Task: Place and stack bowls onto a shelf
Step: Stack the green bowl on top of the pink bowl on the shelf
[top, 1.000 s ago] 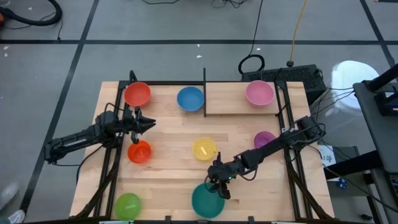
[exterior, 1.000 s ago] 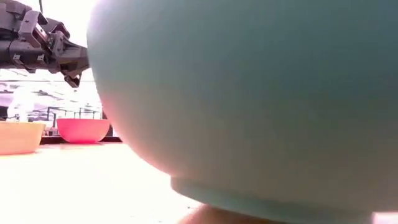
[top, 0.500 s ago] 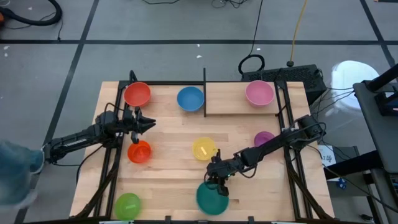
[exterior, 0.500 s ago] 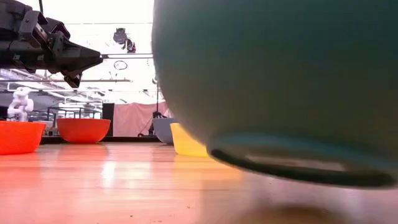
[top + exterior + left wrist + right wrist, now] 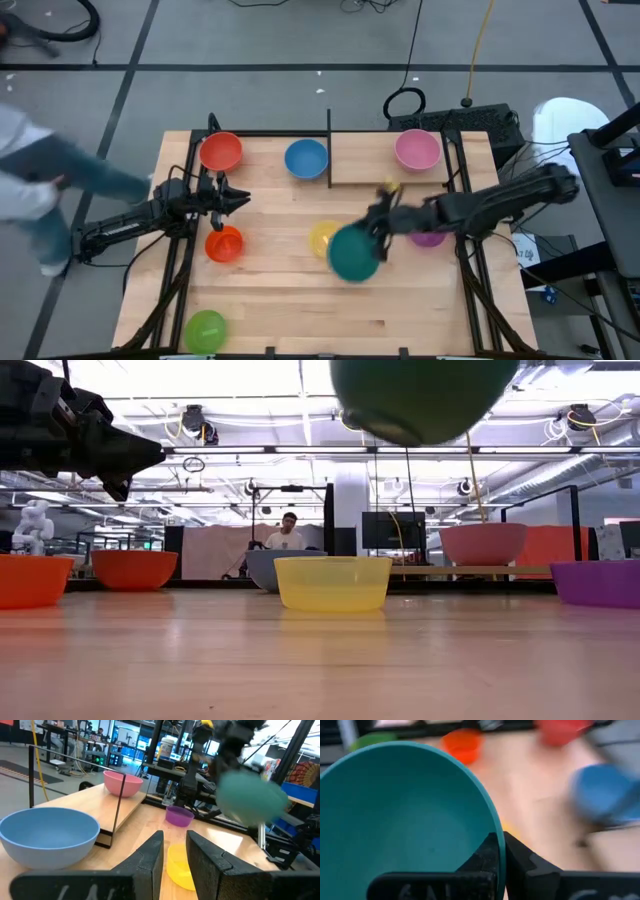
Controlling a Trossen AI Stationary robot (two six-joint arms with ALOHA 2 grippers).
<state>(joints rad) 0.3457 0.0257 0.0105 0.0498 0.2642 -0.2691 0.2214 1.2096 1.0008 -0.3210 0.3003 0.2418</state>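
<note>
Above six tabletop bowls, right hand (image 5: 378, 232) pinches one teal bowl (image 5: 352, 253); left hand (image 5: 238, 198) spread.

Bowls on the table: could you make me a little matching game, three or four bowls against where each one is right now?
Column one:
1. teal bowl
2. pink bowl
3. green bowl
4. yellow bowl

Column two:
A. on the shelf
B. on the tabletop, partly hidden from above by the teal bowl
C. held by its rim in the right hand, lifted off the table
D. near a front corner of the table, on the left arm's side

Pairs: 1-C, 2-A, 3-D, 4-B
</note>
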